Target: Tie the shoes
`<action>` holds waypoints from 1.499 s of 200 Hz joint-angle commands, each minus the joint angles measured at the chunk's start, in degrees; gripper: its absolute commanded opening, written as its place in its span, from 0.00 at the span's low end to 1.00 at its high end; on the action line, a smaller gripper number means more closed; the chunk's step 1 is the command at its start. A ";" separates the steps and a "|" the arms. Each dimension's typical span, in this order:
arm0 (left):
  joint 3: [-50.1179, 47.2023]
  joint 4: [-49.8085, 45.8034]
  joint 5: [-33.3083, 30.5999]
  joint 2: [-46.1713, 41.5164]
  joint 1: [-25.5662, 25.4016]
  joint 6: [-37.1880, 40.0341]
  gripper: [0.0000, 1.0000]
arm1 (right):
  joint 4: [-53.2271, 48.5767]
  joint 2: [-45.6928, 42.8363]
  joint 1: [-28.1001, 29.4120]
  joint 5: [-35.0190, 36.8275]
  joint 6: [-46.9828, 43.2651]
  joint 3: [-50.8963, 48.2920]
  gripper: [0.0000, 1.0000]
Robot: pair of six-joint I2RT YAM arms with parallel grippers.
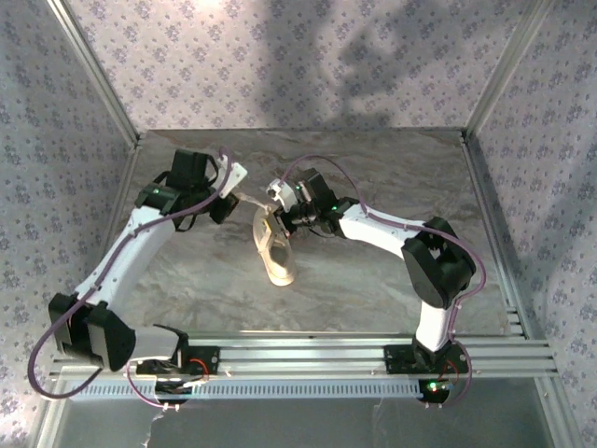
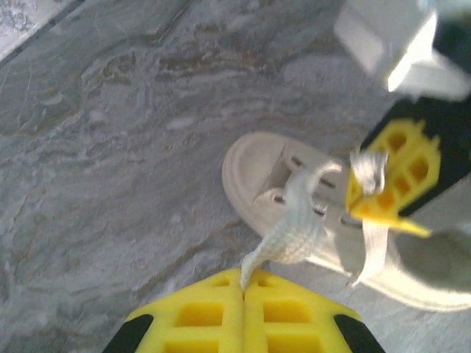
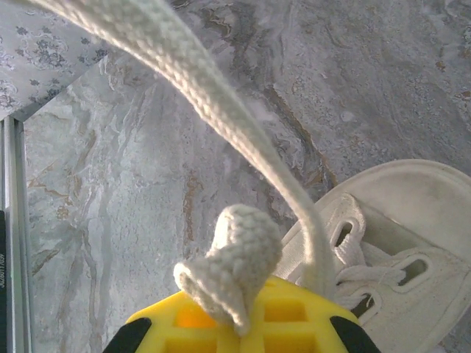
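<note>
Seen from above, two arms reach in from the near edge of the marbled grey desk [image 1: 392,289] toward a cream-white sneaker [image 1: 276,250] lying mid-desk, its length pointing away from the bases. Above its far end, the left claw [image 1: 239,198] and right claw [image 1: 278,205] hang close together. The overhead view is too coarse to show their grip, but the wrist cameras do. The left claw's yellow fingers [image 2: 199,316] are pressed together on a white lace [image 2: 291,232] rising from the eyelets. The right claw's fingers [image 3: 291,312] are clamped on a bunched lace fold [image 3: 234,268], while a long strand [image 3: 184,70] sweeps past above. The left wrist view also catches the right claw over the sneaker's tongue, lace draped from its tip.
</note>
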 commanded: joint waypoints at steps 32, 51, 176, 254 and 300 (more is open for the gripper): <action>2.75 -5.62 2.96 6.47 -1.23 -16.71 0.00 | -0.54 -0.37 0.61 0.73 0.59 0.27 0.00; -1.14 -4.81 2.94 3.60 -1.43 -25.65 0.00 | -1.05 0.10 0.58 1.64 1.54 1.02 0.00; -17.36 24.25 -0.47 0.63 -20.26 -68.98 0.00 | -7.89 5.96 -3.40 -5.36 4.20 9.16 0.00; -17.39 25.09 -0.12 -1.63 -21.02 -63.80 0.41 | -11.41 6.69 -3.64 -6.84 0.94 11.25 0.00; -13.50 11.04 -1.68 -8.01 -17.43 -50.95 0.41 | -12.66 5.16 -2.82 -7.03 -4.37 10.78 0.00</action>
